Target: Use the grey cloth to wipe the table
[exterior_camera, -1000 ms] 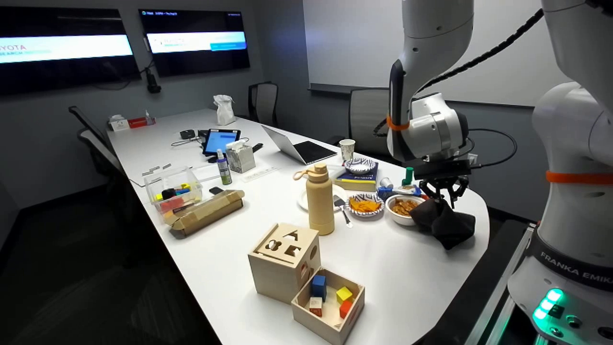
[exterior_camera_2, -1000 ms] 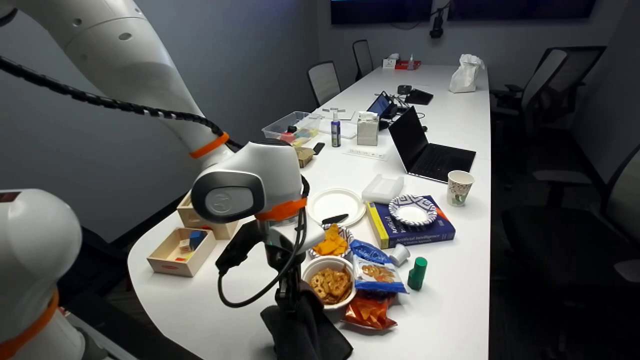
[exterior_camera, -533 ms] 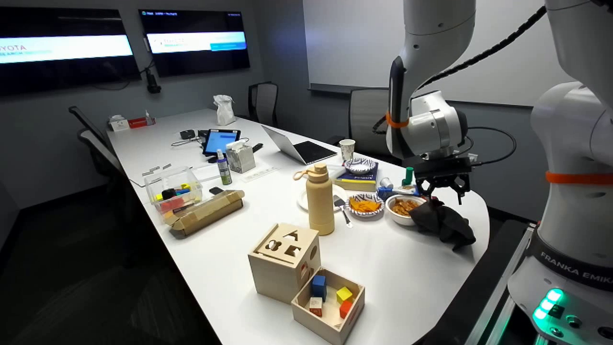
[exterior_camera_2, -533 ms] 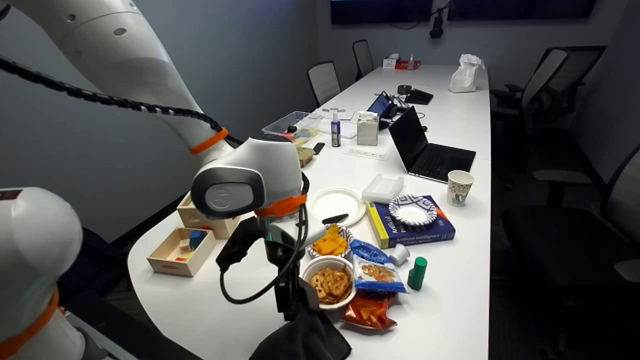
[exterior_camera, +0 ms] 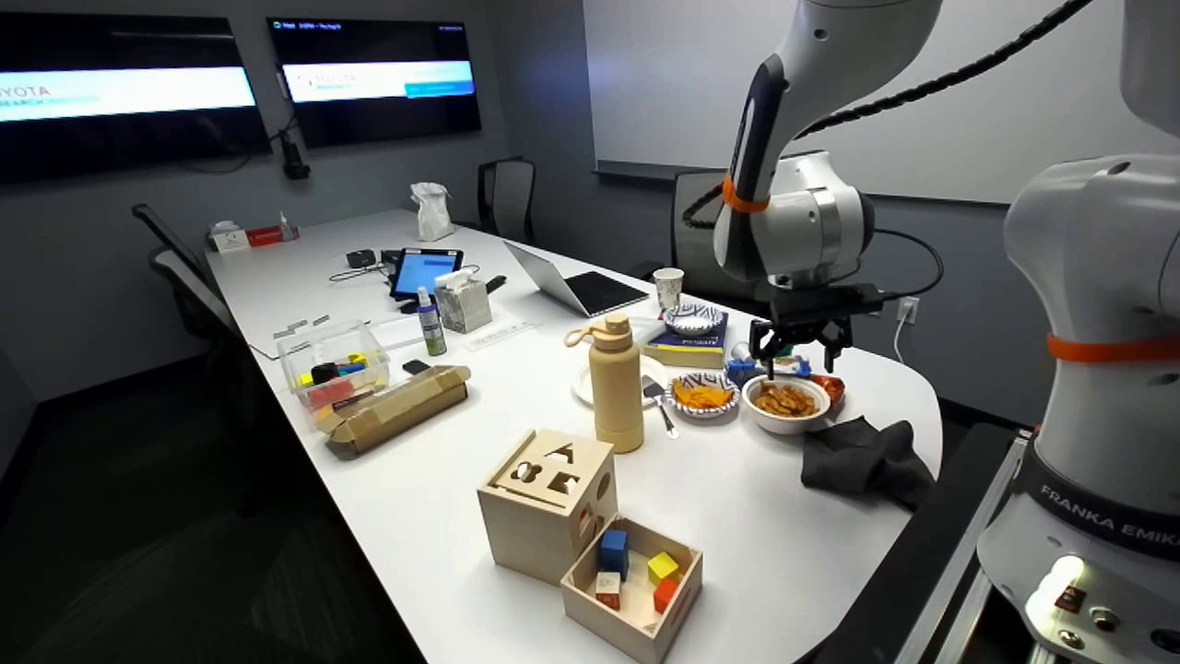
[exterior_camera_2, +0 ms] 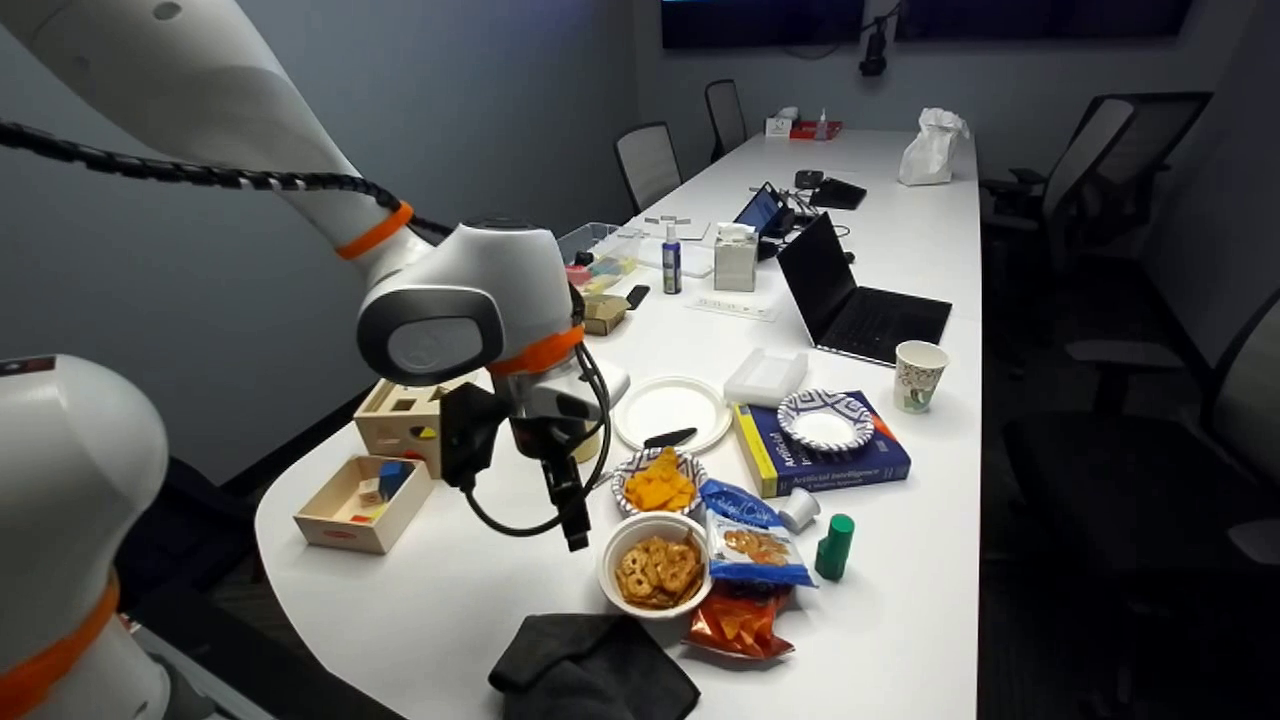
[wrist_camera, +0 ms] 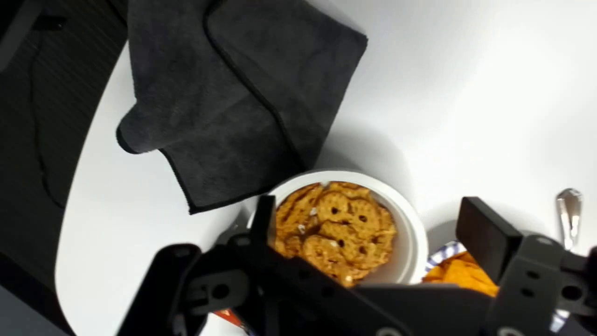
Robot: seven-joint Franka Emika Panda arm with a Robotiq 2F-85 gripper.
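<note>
The dark grey cloth [exterior_camera: 862,456] lies crumpled and partly folded on the white table [exterior_camera: 737,526] near its rounded end, seen in both exterior views. In the wrist view the cloth [wrist_camera: 242,93] fills the upper left, one corner close against the white bowl. My gripper [exterior_camera: 800,366] is held in the air above the pretzel bowl, apart from the cloth. Its fingers [wrist_camera: 487,233] stand wide apart with nothing between them; the bowl shows below the gap. From the side, the gripper [exterior_camera_2: 577,530] sits above and beside the bowl.
A white bowl of pretzels [exterior_camera_2: 655,575] stands beside the cloth. Around it are a bowl of orange chips [exterior_camera_2: 660,485], snack bags [exterior_camera_2: 755,550] and a green marker [exterior_camera_2: 835,547]. A tan bottle [exterior_camera: 616,387], wooden shape box [exterior_camera: 544,507] and block tray [exterior_camera: 636,599] stand farther along.
My gripper has opened and let go of the cloth, then risen and moved away toward the bowls. The cloth has dropped and settled flatter on the table.
</note>
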